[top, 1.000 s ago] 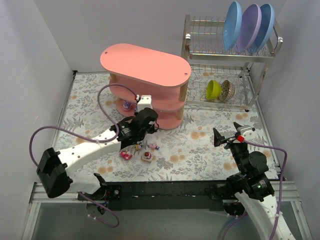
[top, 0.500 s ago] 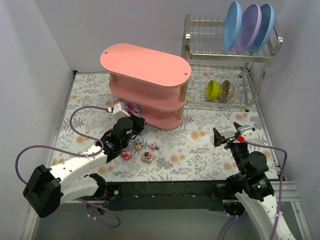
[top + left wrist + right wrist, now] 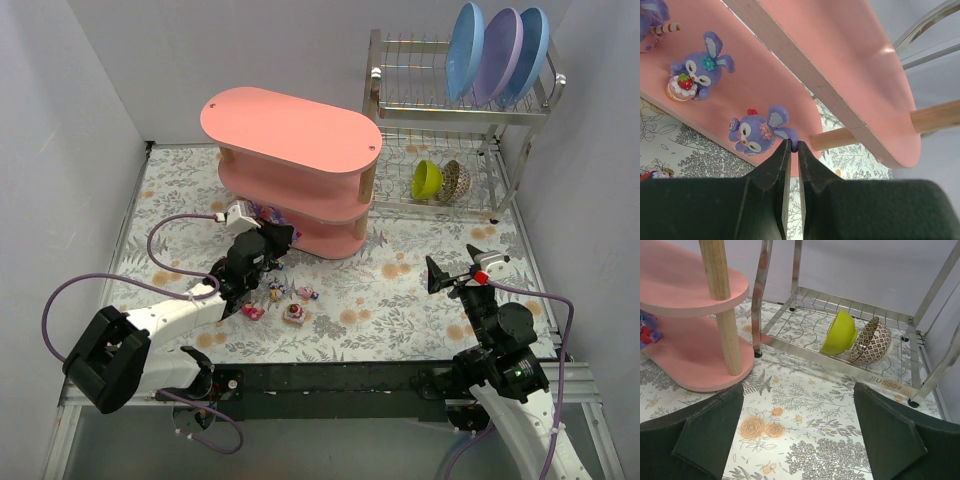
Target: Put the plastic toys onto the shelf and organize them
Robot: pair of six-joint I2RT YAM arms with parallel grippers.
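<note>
Pink shelf (image 3: 290, 125), left side of the counter (image 3: 400, 290): the left hand (image 3: 791, 150) was pushed up against the front edge of the bottom tier, its two fingers closed to a sliver on what looked like a thin limb of a purple bunny toy with a red bow (image 3: 757, 132). The toy sat on that tier right at the fingertips, dead ahead of them and a shade to their left in the wrist view, face turned out toward the hand; whether it stood squarely on the tier could not be told. Further along the same tier were a second purple bunny holding a strawberry cake (image 3: 695, 72) and part of a third figure (image 3: 652, 20), each a little apart from its neighbour. At least five small toys (image 3: 294, 314) lay loose on the counter just in front of the shelf, directly beside the left arm. The right hand (image 3: 460, 265) hung wide open and empty, well apart from both the shelf and those toys. By my reading, release depended on the hand opening and drawing straight back along its own line, and the left arm was plainly the nearer one for the loose toys.
</note>
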